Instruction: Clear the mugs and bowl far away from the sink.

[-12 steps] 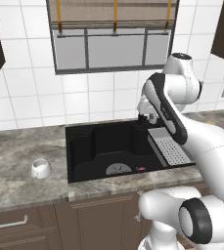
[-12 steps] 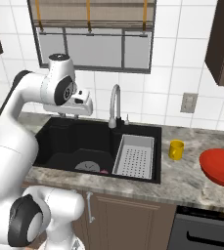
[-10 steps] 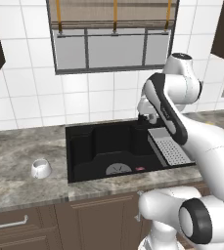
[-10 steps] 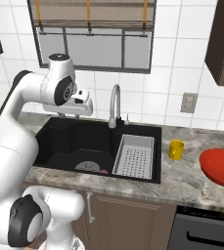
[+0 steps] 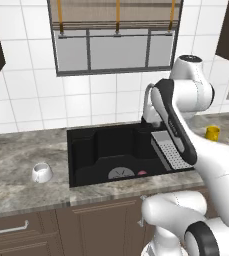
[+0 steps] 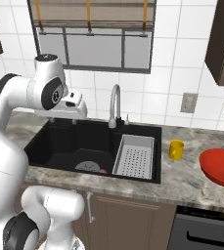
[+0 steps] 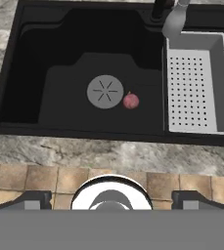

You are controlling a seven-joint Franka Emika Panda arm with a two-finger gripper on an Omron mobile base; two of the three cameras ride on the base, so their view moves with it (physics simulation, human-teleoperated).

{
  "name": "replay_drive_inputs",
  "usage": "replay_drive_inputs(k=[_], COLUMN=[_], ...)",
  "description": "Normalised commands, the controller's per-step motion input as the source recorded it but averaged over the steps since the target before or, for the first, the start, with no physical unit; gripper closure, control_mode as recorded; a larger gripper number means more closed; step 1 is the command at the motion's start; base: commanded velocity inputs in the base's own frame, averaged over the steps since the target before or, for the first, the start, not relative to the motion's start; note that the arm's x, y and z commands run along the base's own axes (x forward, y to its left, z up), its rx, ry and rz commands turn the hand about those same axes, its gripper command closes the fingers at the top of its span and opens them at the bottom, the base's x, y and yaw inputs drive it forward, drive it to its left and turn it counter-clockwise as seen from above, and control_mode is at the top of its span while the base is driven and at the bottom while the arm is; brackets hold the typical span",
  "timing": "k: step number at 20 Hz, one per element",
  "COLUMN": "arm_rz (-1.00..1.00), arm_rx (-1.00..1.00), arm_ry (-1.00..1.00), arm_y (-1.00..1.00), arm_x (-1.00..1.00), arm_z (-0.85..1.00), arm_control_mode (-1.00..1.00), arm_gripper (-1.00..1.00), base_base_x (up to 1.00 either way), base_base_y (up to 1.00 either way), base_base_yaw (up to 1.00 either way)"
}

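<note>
A large black recessed sink basin [image 6: 84,146] is set into a grey marbled stone bench [image 6: 187,183], with a curved chrome tap [image 6: 114,105] at its back edge. A grey perforated tray [image 6: 135,155] fills the right end of the basin, against the right wall. On the basin floor lie a round grey drain cover [image 7: 105,92] and, just beside it, a small reddish round object [image 7: 130,101].

The white robot arm rises over the sink, and its two-finger gripper [image 7: 111,199] looks straight down at the basin's front rim. Its jaws stand wide apart, with nothing between them.

A small glossy white mug [image 5: 41,172] sits on the bench to the left of the sink, apart from the basin's left edge, with bare stone all around it. A plain yellow mug [image 6: 176,149] stands on the bench right of the sink, near the basin's right edge. A wide, shallow, glossy red bowl [image 6: 221,167] rests further right, well apart from the sink and close to the bench's front edge. Open bench lies between the yellow mug and the bowl.

Dark brown cabinets [image 6: 133,219] run below the bench; white wall tiles and a window [image 5: 116,42] stand behind it.
</note>
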Motion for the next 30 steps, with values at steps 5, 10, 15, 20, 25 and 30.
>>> replay_drive_inputs(k=[5,10,15,20,25,30], arm_rz=[-0.04,0.00,0.00,0.00,0.00,0.00], arm_rx=[-0.09,0.00,0.00,-0.03,-0.01,0.13], arm_ry=[0.00,-0.03,-0.06,0.00,0.00,0.03], arm_y=[0.03,0.00,0.01,0.04,0.18,0.35], arm_x=[-0.58,-0.58,-0.62,-0.45,-0.41,-0.35], arm_z=[0.35,0.17,0.11,0.15,0.13,0.22], arm_control_mode=[-1.00,-1.00,-1.00,-1.00,-1.00,-1.00], arm_gripper=[-1.00,-1.00,-1.00,-1.00,-1.00,-1.00], base_base_x=[0.00,0.00,0.00,0.00,0.00,0.00], base_base_y=[0.00,0.00,0.00,0.00,0.00,0.00], base_base_yaw=[0.00,0.00,0.00,0.00,0.00,0.00])
